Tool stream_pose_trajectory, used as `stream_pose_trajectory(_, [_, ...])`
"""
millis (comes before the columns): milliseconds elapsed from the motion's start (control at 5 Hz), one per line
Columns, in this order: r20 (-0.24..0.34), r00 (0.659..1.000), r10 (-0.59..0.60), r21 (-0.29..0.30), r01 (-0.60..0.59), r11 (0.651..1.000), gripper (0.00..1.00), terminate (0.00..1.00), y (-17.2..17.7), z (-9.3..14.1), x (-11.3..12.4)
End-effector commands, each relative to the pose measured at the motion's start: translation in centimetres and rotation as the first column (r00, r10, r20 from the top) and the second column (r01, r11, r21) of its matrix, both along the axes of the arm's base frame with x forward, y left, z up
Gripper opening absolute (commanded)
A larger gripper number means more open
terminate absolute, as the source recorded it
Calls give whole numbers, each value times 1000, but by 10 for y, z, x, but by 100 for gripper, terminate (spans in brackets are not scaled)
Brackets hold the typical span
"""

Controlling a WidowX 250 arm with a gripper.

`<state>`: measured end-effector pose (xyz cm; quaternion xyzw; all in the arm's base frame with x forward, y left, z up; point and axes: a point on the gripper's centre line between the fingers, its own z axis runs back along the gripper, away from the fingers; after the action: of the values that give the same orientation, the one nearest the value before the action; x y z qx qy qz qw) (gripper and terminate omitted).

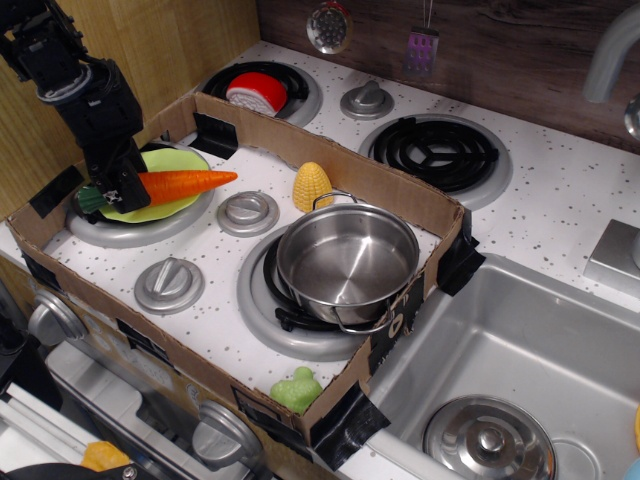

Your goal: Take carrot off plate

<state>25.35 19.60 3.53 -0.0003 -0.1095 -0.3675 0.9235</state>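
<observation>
The orange carrot [188,183] lies across the lime-green plate [172,203] on the front left burner, with its tip pointing right past the rim. My black gripper [120,187] comes down from the upper left and is closed on the carrot's thick end. The dark green stub [90,198] sticks out to the left of the fingers. The thick end sits slightly raised, while the tip stays low over the plate's right rim. The gripper hides part of the plate's left side.
A cardboard wall [330,165] rings the front stove area. Inside it are a yellow corn cob [312,185], a silver pot [348,262], two grey knobs [248,211] and a green toy [297,390]. A red item [256,93] sits on the back burner. The sink [520,370] is at the right.
</observation>
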Motion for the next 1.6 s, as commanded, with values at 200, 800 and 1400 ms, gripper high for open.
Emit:
stream_pose_trajectory(200, [8,1000,12,92,-13,996,0,0,-14,41,23])
stream_pose_trajectory(800, [47,998,43,206,-52,977,0,0,-72,89,23])
stream_pose_trajectory(1400, [-27,999,-32,187,36,982,0,0,-133,79,39])
